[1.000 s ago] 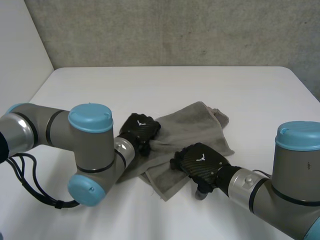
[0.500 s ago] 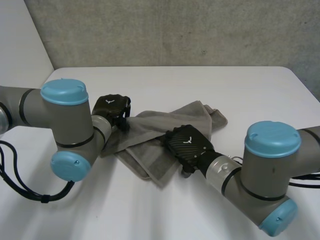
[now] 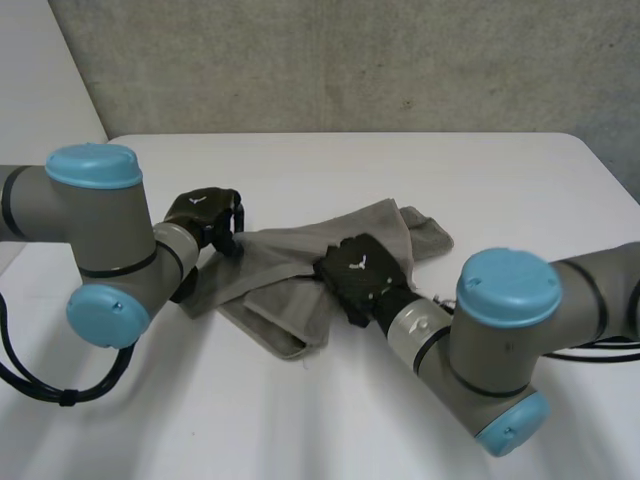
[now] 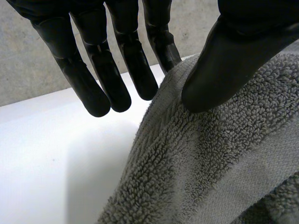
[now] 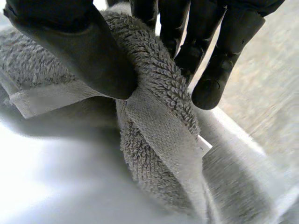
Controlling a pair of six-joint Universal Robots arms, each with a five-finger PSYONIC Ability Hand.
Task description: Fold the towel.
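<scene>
Words or numbers: none I can read.
Back of my left hand (image 3: pixel 205 208): a small white mark, too small to make out.
Back of my right hand (image 3: pixel 357 272): a similar white mark.

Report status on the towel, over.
Left hand pinches towel at its edge. Right hand pinches a bunched fold near its middle. Towel rumpled on the table, not neatly folded.
</scene>
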